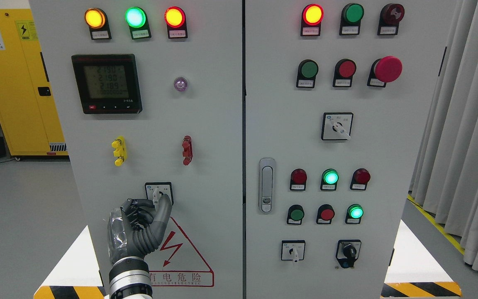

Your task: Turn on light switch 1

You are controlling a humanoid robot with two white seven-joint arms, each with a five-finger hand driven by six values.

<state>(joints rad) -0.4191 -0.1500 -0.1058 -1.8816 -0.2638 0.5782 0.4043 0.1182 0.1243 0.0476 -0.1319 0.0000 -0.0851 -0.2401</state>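
On the left door of the grey cabinet (206,124), three lamps shine at the top: an orange lamp (95,18), a green lamp (135,17) and a red lamp (174,17). Below them sits a black digital meter (106,83), and to its right a small purple lamp (180,84). Lower on this door are a yellow terminal (119,150) and a red terminal (187,150). A red warning triangle (181,249) with a lightning mark is at the bottom.

On the right door, a big red mushroom button (387,69) stands near the top right. A metal door handle (267,185) is at the left edge of this door. Far left stands a yellow cabinet (19,83). At the right hangs a grey curtain (467,124).
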